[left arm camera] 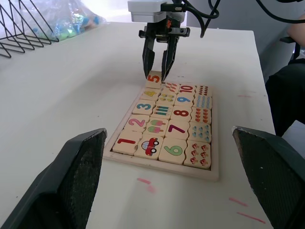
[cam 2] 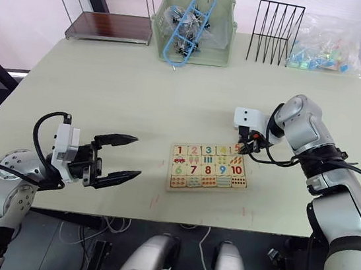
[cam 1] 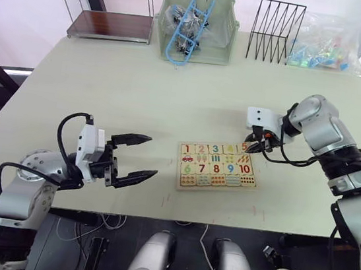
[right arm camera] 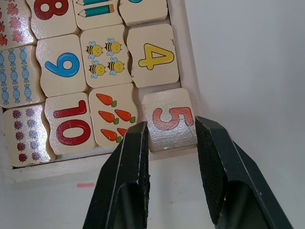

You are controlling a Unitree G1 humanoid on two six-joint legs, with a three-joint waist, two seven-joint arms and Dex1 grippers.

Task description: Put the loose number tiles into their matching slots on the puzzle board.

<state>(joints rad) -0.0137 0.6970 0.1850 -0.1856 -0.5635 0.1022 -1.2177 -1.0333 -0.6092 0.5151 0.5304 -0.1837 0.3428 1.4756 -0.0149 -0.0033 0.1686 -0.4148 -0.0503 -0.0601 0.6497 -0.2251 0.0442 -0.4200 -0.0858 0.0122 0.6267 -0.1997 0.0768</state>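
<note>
From my head camera, my right gripper (cam 1: pixel 254 145) holds its jaws at the far right corner of the small rectangular pale wooden puzzle board (cam 1: pixel 215 187), which lies flat on the wide, matte, off-white table (cam 1: pixel 139 96). My left gripper (cam 1: pixel 136 159) hovers well to the board's left, its curved black jaws spread wide with nothing between them.

From my left wrist, the board looks almost full: smooth, round-cornered wooden tiles printed with glossy coloured digits and pictures. Digits 1 to 4 sit flush in their row, and the right jaws stand upright over the last corner.

From my right wrist, the small square pale wooden tile with a red 5 (right arm camera: pixel 169 125) sits between my two jaws, pinched on both sides. It rests tilted, its outer edge riding on the raised frame just beyond the yellow 4 tile (right arm camera: pixel 153 56) rather than lying flat.

I judge this the final placement. The next move calls for nudging the tile inward over its recess, pressing it level, then spreading the jaws.
</note>
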